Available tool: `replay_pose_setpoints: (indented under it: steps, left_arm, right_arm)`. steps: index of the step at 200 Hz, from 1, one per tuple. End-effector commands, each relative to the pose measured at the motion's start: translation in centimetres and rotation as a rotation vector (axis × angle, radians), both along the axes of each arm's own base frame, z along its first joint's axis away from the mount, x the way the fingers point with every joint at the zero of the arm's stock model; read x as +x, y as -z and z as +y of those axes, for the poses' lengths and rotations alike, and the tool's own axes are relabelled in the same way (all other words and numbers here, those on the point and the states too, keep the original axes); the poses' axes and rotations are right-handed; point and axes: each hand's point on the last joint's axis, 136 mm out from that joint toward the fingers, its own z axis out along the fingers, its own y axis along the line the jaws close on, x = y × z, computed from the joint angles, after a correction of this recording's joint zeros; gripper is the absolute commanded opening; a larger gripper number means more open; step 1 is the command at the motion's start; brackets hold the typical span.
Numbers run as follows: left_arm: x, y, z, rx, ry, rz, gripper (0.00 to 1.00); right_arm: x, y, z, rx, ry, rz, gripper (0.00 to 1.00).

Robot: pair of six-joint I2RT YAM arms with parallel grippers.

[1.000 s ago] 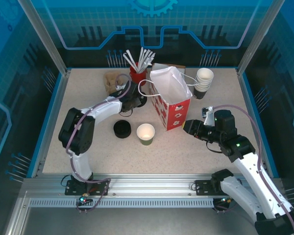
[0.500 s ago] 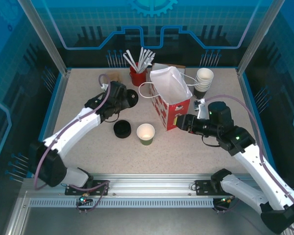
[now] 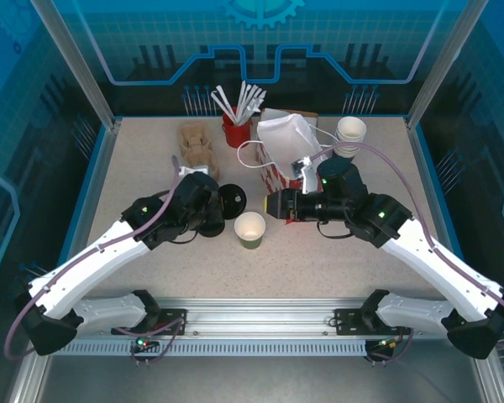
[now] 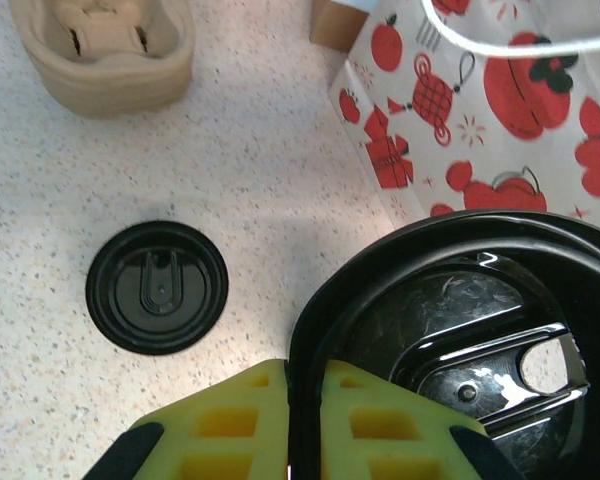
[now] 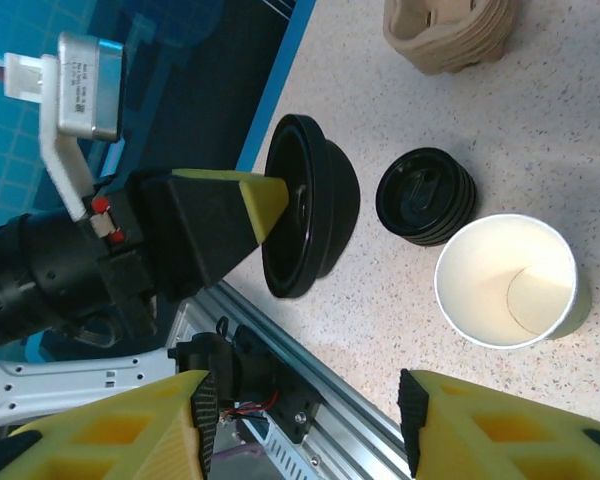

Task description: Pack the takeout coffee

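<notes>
The left arm is stretched forward and inward, and the left gripper [image 3: 223, 204] is clamped on the rim of a lid [image 4: 460, 330]. The right arm is bent leftward, wrist level, and the right gripper [image 5: 305, 400] is half open.

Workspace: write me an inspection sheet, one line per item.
Surface: speckled table, no spills seen.
Job's things: olive cup upright, lidless; patterned bag upright.
Clutter: spare lids, cup stack, pulp trays, red pot of stirrers.
Grippers: left pincer shut on a black lid; right pincer open, near the cup.
Cables: a cable loops along each arm, neither seen snagged.
Surroundings: blue panels, metal rail at the near edge.
</notes>
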Motion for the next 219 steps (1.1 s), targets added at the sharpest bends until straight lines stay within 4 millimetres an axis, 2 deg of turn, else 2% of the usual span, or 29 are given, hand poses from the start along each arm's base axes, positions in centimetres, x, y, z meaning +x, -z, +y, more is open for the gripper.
replay_pose_setpoints:
  steps: [1, 33, 63, 157, 189, 219]
  left_arm:
    - [-1.4, 0.6, -0.1, 0.011, -0.006, 0.024, 0.12]
    - [-2.1, 0.1, -1.7, -0.009, 0.034, 0.02, 0.12]
    - [-2.3, -0.5, -2.7, -0.01, 0.062, 0.011, 0.12]
    - [-2.7, -1.3, -4.8, -0.028, 0.108, -0.004, 0.12]
    - [-2.7, -1.6, -5.4, -0.031, 0.122, -0.007, 0.12]
    - [-2.8, -1.7, -5.8, -0.034, 0.131, -0.011, 0.12]
  right_arm:
    - [0.0, -0.4, 0.7, -0.014, 0.001, -0.015, 0.55]
    - [0.2, 1.1, 1.0, -0.049, 0.002, 0.009, 0.57]
    - [0.3, 1.6, 1.3, -0.059, -0.003, 0.013, 0.58]
    - [0.9, 4.1, 1.8, -0.118, -0.007, 0.042, 0.56]
    - [1.0, 4.8, 2.0, -0.127, -0.012, 0.05, 0.52]
    - [1.2, 5.1, 2.0, -0.136, -0.009, 0.047, 0.4]
